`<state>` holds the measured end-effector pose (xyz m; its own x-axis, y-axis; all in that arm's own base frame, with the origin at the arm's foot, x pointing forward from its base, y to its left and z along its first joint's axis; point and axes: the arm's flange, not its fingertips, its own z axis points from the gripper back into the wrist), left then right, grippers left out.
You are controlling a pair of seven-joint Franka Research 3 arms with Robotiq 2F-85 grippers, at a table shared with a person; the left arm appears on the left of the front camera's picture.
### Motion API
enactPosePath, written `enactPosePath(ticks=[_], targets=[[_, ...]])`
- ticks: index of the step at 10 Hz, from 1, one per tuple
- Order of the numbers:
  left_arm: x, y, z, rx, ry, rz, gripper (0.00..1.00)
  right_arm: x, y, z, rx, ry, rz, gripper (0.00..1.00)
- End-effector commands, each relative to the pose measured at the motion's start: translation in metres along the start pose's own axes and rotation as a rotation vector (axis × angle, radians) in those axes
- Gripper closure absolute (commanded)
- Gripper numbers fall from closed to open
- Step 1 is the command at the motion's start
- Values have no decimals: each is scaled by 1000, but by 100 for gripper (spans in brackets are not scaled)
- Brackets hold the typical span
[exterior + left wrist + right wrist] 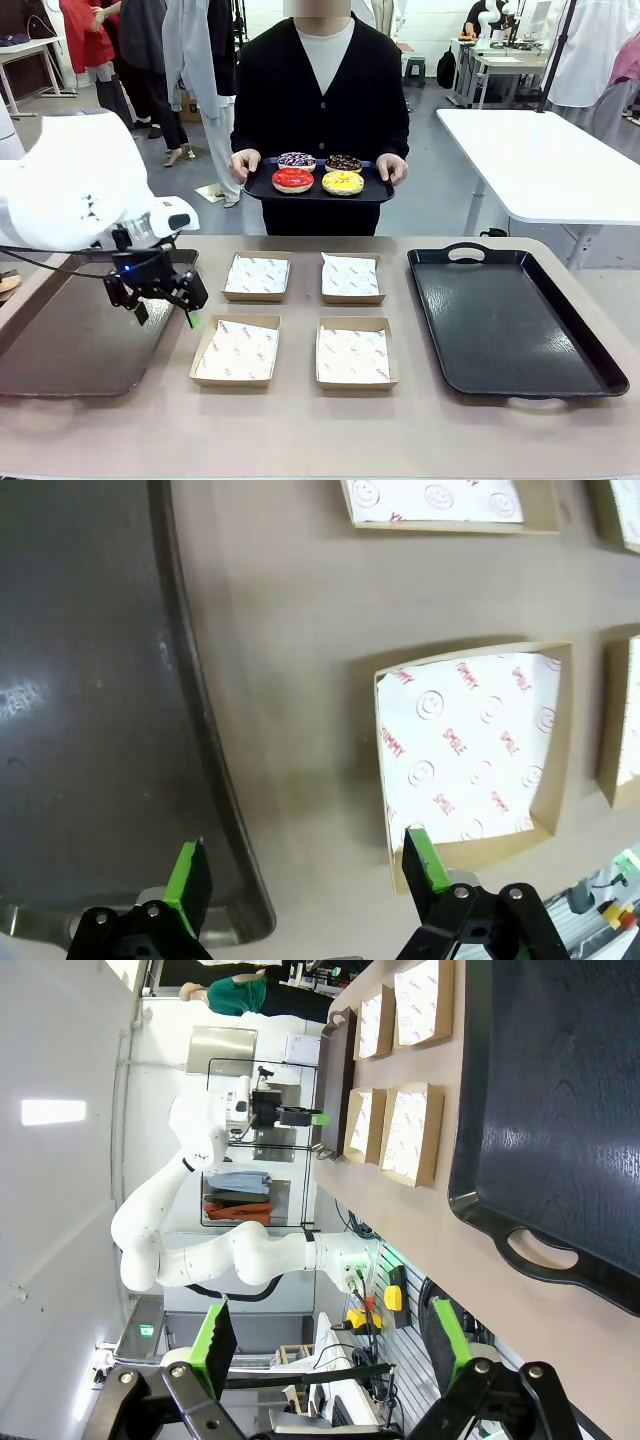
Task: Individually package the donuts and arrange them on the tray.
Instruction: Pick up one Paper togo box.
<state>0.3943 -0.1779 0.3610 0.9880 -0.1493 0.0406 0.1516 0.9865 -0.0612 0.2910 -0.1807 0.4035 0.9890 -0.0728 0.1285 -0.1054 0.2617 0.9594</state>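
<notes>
Front: 4 ring donuts (283,180) (glossy red, yellow, purple-white and chocolate, sprinkled) on small black oval tray (262,190) held by person.
Left wrist: left gripper (302,848) jaws spread, empty, above matte tan tabletop (300,680) beside square paper-lined cardboard box (470,750).
Right wrist: right gripper (330,1318) agape, empty.

robotics lab or workshop, white worktables (540,160) on a bare grey floor (440,140) far beyond the jaws of the left gripper (166,314), a white robot arm (140,1230) on its mount straight ahead of the jaws of the right gripper (330,1310) (cables and yellow gear (393,1300) between them), bystanders (140,60) standing about farther off
</notes>
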Motion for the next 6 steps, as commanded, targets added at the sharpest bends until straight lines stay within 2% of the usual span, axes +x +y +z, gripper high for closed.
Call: enactPosePath(ticks=[1, 6], targets=[[6, -18, -17, 56, -3, 25, 0, 1, 1, 0, 2, -9, -6, 0], [12, -45, -33, 71, 1, 32, 0, 1, 1, 0, 2, -9, -6, 0]])
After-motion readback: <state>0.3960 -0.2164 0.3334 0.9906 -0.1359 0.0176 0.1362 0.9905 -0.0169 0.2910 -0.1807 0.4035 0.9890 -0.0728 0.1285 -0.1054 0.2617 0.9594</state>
